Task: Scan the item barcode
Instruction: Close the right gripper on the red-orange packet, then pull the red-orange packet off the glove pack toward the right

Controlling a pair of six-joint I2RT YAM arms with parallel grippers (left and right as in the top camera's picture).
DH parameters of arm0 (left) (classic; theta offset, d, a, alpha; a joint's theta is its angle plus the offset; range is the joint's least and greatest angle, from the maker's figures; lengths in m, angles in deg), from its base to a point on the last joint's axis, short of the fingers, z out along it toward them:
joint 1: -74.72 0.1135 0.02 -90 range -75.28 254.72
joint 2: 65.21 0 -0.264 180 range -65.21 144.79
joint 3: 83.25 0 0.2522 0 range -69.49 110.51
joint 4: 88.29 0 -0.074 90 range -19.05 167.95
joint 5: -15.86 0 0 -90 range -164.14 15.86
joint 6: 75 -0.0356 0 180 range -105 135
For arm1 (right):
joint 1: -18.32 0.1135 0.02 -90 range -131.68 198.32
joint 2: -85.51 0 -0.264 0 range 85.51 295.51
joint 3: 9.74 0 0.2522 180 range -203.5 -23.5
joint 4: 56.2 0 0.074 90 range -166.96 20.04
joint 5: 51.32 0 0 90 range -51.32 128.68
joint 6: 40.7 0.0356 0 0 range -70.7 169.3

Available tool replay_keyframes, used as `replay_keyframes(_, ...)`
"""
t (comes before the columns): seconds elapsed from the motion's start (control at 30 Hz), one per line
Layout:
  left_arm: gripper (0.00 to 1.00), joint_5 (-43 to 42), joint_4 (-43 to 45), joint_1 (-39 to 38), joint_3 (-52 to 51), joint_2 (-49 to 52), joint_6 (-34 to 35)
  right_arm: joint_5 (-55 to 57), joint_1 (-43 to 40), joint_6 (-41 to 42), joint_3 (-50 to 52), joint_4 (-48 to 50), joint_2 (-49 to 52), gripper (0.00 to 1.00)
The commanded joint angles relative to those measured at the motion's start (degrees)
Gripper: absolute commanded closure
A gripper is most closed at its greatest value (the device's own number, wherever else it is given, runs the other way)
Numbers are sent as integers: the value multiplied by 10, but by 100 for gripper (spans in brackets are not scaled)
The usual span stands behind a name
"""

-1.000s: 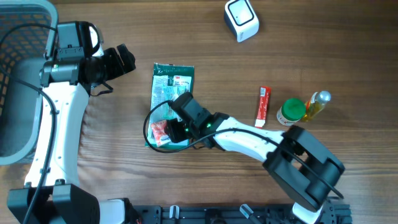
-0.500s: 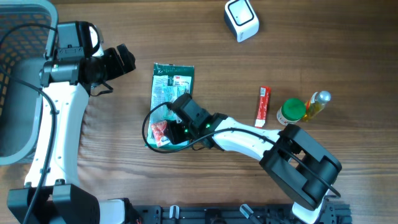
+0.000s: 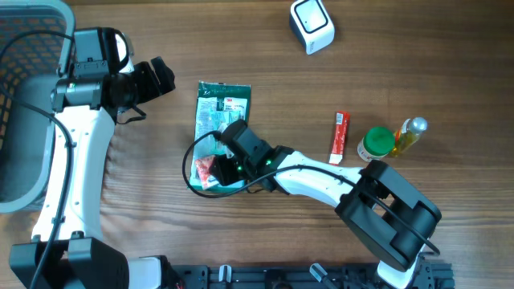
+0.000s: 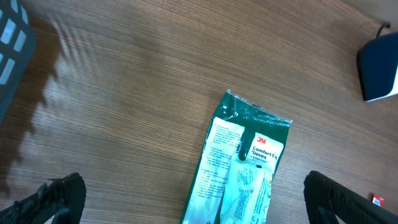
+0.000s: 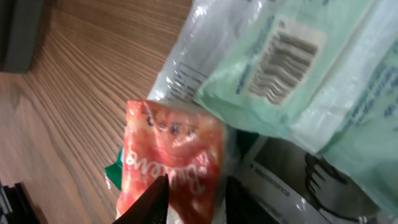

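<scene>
A red snack packet (image 3: pixel 206 169) lies across the lower end of a green 3M glove pack (image 3: pixel 223 110) in the middle of the table. My right gripper (image 3: pixel 226 166) is down on it. In the right wrist view, its two dark fingers sit either side of the red packet (image 5: pixel 174 149), and the right gripper (image 5: pixel 196 186) is still closing on it. A barcode (image 5: pixel 289 53) shows on the pale green pack beside it. The white scanner (image 3: pixel 312 25) stands at the back. My left gripper (image 3: pixel 163 77) hovers open to the left of the glove pack (image 4: pixel 245 165), holding nothing.
A red tube (image 3: pixel 341 137), a green-lidded jar (image 3: pixel 376 144) and a yellow bottle (image 3: pixel 409 134) lie at the right. A grey basket (image 3: pixel 24 96) fills the left edge. The scanner's dark corner (image 4: pixel 379 68) shows in the left wrist view.
The right jaws have closed in on the red packet. The right arm shifted slightly and the left arm has stayed put.
</scene>
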Motion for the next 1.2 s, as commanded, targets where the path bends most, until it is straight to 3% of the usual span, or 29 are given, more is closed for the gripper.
replay_keyframes(0.0,0,-7,1,2,7,-2,-12,2,5,2,-1,-10,3,73)
replay_keyframes(0.37,0,-7,1,2,7,-2,-12,3,6,2,0,-12,10,81)
replay_keyframes(0.47,0,-7,1,2,7,-2,-12,-5,5,1,0,-10,6,96)
replay_keyframes(0.6,0,-7,1,2,7,-2,-12,-33,-17,-2,0,-11,-37,96)
replay_keyframes(0.83,0,-7,1,2,7,-2,-12,-103,-82,-32,0,-116,-132,96)
replay_keyframes(1.0,0,-7,1,2,7,-2,-12,-94,-142,-33,0,-198,-136,96)
replay_keyframes(1.17,0,-7,1,2,7,-2,-12,-56,-152,-32,15,-204,-115,96)
